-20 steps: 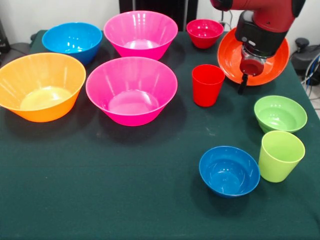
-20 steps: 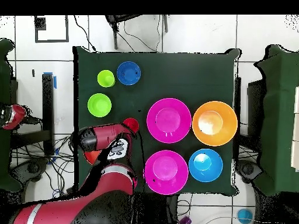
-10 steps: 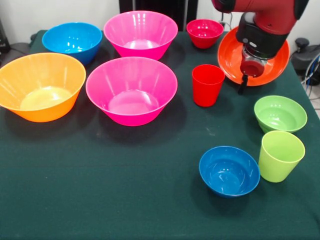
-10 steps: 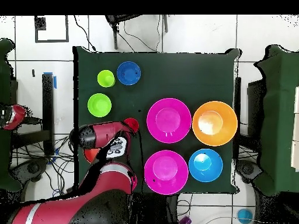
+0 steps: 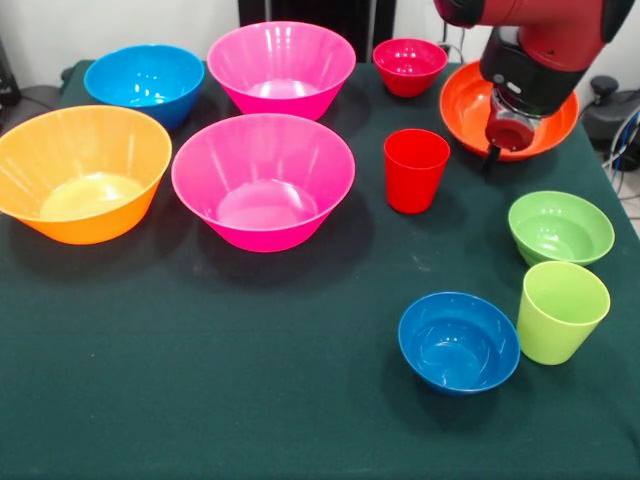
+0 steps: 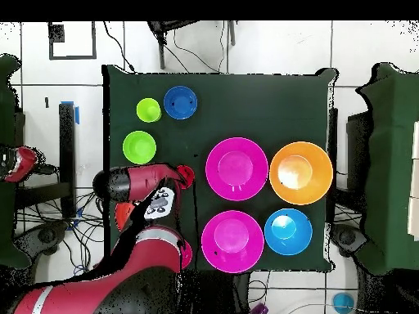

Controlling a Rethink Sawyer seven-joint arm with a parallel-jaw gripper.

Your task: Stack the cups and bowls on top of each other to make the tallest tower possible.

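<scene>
My gripper (image 5: 492,155) hangs over the near rim of the wide red-orange bowl (image 5: 465,100) at the table's far right and looks shut on that rim. The red cup (image 5: 416,170) stands upright just left of it, apart. The lime-green cup (image 5: 561,312), the small green bowl (image 5: 560,227) and the small blue bowl (image 5: 458,342) stand near the front right. The small red bowl (image 5: 409,65) sits behind the red cup. In the overhead view my arm (image 6: 143,192) covers most of the red-orange bowl (image 6: 123,217). No pieces are stacked.
Two big pink bowls (image 5: 281,65) (image 5: 263,180), the yellow-orange bowl (image 5: 82,172) and the mid-sized blue bowl (image 5: 145,82) fill the left half of the green table (image 5: 200,380). The table's right edge runs close to the red-orange bowl.
The gripper and the red-orange bowl have stayed in about the same place. The bowl, tilted up before, now tilts less.
</scene>
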